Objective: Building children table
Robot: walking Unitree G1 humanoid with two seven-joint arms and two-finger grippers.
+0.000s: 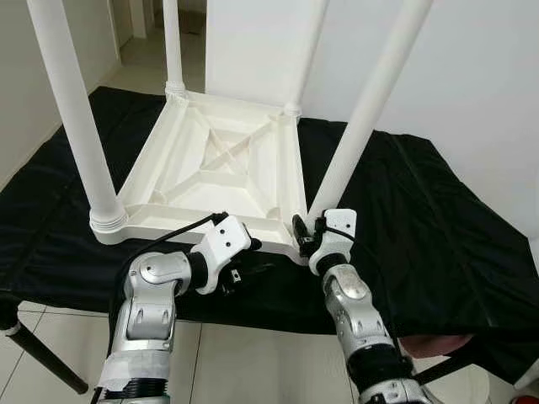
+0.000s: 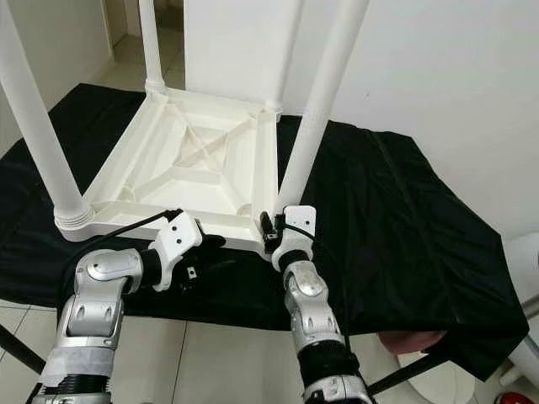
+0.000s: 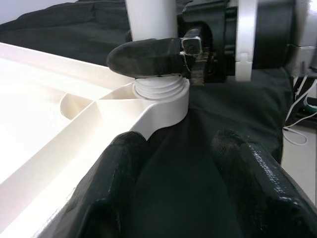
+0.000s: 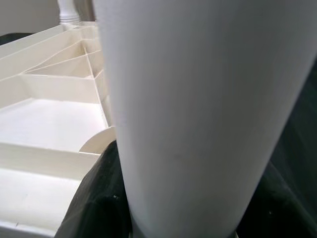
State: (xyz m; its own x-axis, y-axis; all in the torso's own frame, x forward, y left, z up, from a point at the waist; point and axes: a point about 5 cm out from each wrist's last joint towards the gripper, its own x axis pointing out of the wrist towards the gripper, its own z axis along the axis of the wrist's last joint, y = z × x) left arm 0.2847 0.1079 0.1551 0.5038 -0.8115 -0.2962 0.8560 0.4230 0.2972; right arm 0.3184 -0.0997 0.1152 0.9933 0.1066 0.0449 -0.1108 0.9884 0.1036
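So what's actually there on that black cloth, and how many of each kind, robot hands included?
White table legs standing up in the corner sockets: 4, the nearest right leg held by the right gripper
White upside-down tabletop: 1
Black cloth: 1
Robot grippers: 2, counting the left gripper by the tabletop's near edge
Total: 8

Upturned table top [image 1: 210,164] on cloth [image 1: 421,227], four legs up, right claw [image 1: 305,236] around nearest leg [image 1: 366,118]
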